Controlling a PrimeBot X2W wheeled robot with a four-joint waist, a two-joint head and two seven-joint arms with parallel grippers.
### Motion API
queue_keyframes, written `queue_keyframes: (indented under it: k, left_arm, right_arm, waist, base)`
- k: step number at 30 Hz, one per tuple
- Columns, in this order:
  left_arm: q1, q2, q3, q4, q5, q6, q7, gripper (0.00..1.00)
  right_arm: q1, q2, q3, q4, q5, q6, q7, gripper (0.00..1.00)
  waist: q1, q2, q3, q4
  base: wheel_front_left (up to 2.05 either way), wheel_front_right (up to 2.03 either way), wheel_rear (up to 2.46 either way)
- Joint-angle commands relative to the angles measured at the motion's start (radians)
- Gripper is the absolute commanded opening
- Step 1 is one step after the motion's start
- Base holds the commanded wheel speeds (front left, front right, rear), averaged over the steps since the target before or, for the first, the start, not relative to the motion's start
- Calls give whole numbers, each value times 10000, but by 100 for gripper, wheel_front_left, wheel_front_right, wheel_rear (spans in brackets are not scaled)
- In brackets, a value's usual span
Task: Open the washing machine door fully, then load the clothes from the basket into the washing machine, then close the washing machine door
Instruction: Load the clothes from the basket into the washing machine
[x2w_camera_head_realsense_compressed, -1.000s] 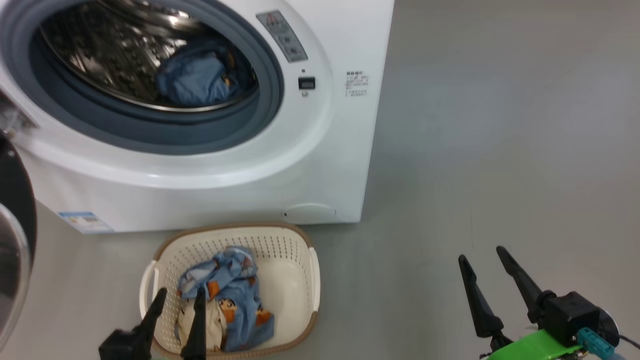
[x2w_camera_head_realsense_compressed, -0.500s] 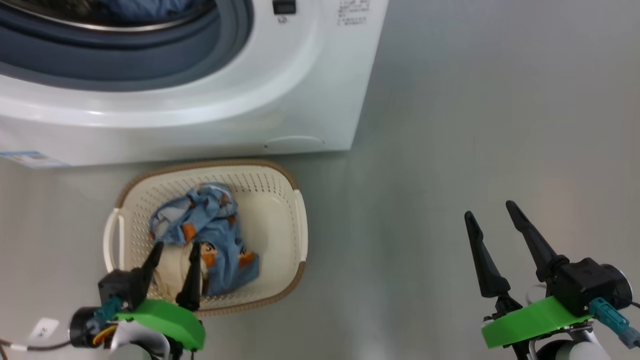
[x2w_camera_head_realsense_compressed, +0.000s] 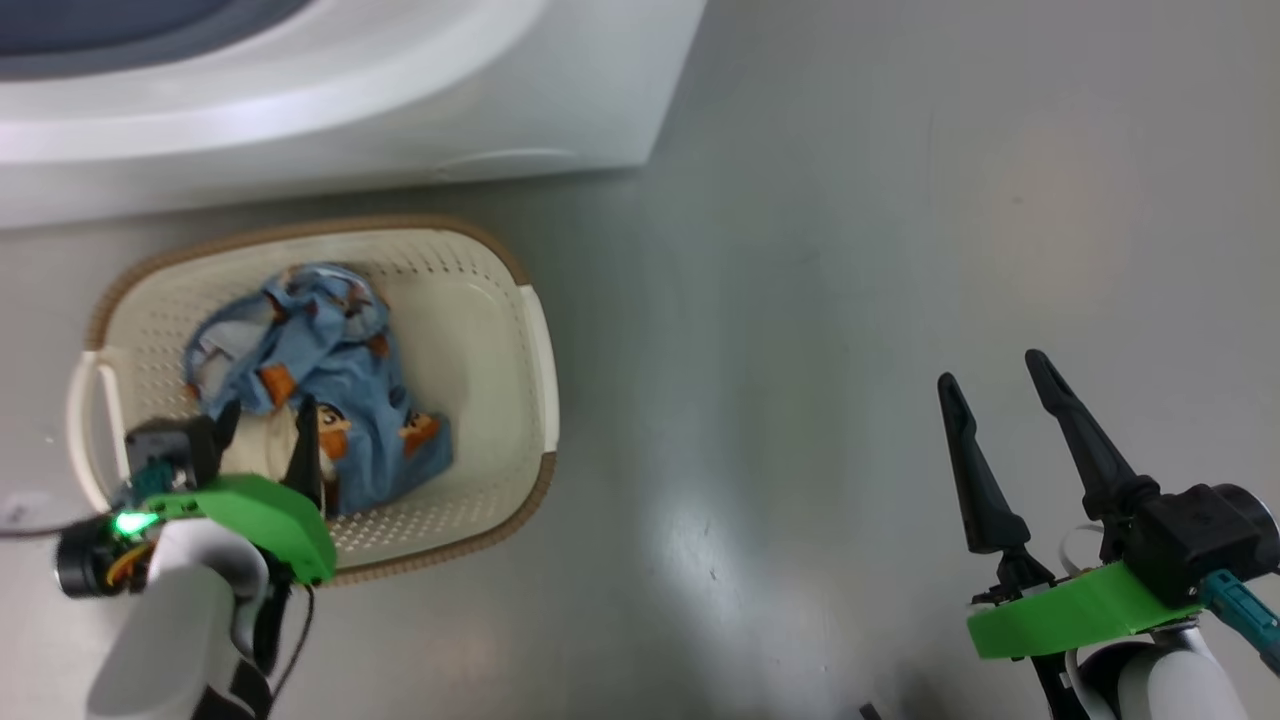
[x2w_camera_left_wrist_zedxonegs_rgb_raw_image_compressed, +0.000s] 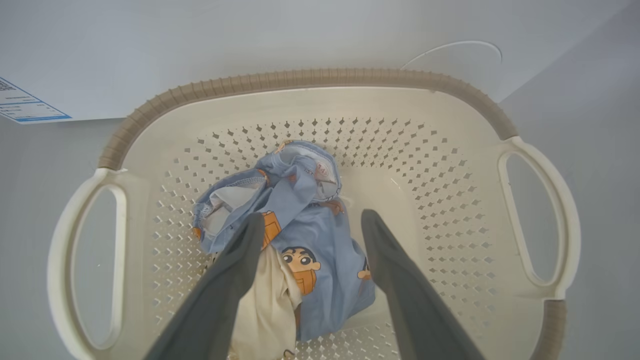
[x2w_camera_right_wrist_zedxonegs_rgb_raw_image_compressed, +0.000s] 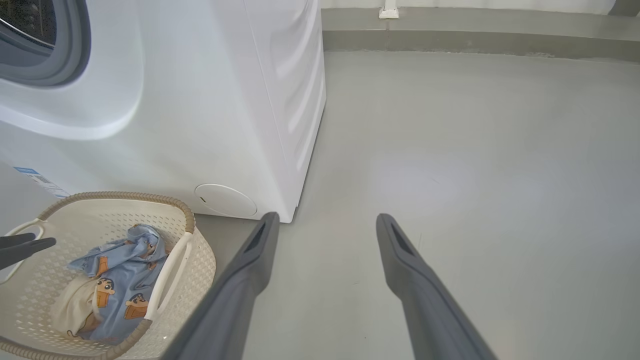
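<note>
The cream basket (x2w_camera_head_realsense_compressed: 485, 330) sits on the floor in front of the white washing machine (x2w_camera_head_realsense_compressed: 400, 110). In it lie light-blue clothes (x2w_camera_head_realsense_compressed: 335, 390) with orange-brown figures and a cream cloth (x2w_camera_head_realsense_compressed: 262, 440). My left gripper (x2w_camera_head_realsense_compressed: 267, 410) hangs open over the basket, near its front edge. In the left wrist view its fingers (x2w_camera_left_wrist_zedxonegs_rgb_raw_image_compressed: 240, 270) straddle the clothes (x2w_camera_left_wrist_zedxonegs_rgb_raw_image_compressed: 295, 190) and the cream cloth (x2w_camera_left_wrist_zedxonegs_rgb_raw_image_compressed: 265, 305), holding nothing. My right gripper (x2w_camera_head_realsense_compressed: 990, 370) stands open and empty over bare floor, well right of the basket. The washing machine door is out of view.
Grey floor (x2w_camera_right_wrist_zedxonegs_rgb_raw_image_compressed: 450, 150) stretches to the right of the machine (x2w_camera_right_wrist_zedxonegs_rgb_raw_image_compressed: 225, 100), up to a low kerb at the back. The grey-blue gasket (x2w_camera_right_wrist_zedxonegs_rgb_raw_image_compressed: 75, 55) of the drum opening shows at the upper left. A blue label (x2w_camera_left_wrist_zedxonegs_rgb_raw_image_compressed: 25, 102) sits low on the machine's front.
The head camera has tilted down, so the drum has left the picture. My left gripper has dropped lower over the basket, closer to the clothes, still open. The right gripper has also dropped lower.
</note>
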Motion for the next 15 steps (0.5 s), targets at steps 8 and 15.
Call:
queue_keyframes:
  k: [8,15]
  left_arm:
    - [-1536,976,-45,1920,292,-187,525,100]
    - [-2528,1449,-59,3292,209,-198,1266,100]
  right_arm:
    - [-284,-47,369,-207,-11,16,-293,100]
    - [-459,-47,610,44,208,16,-579,100]
  waist:
    - [0,-1,1768,-914]
    - [0,-1,2348,-1418]
  base:
    - [0,0,0]
    - [0,0,0]
